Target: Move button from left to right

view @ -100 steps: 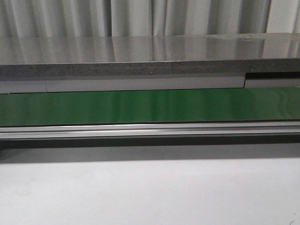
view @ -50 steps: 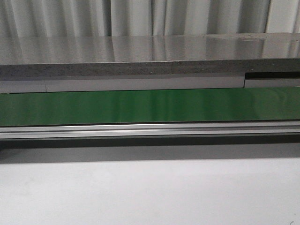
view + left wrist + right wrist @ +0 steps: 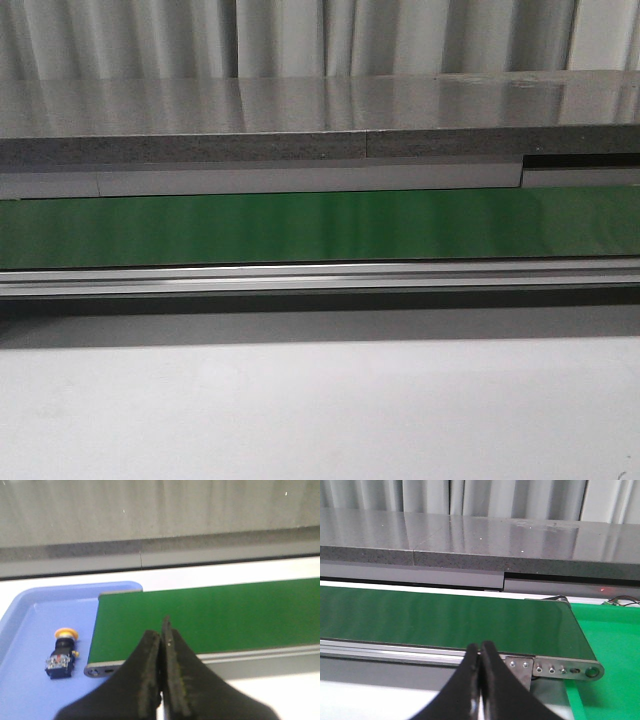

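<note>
The button (image 3: 62,653) lies on its side in a blue tray (image 3: 30,630), its yellow-orange cap pointing toward the tray's far wall, black body and blue contact part behind it. My left gripper (image 3: 161,632) is shut with nothing between its fingers and hangs over the near rail of the green belt (image 3: 210,615), apart from the button. In the right wrist view my right gripper (image 3: 480,647) is also shut and empty, near the belt's (image 3: 445,620) other end. Neither the button nor a gripper appears in the front view.
The green conveyor belt (image 3: 320,226) runs across the front view with a silver rail (image 3: 320,277) along its near side and a grey ledge (image 3: 300,120) behind. A green tray (image 3: 610,645) sits past the belt's right end. White tabletop (image 3: 320,410) lies in front.
</note>
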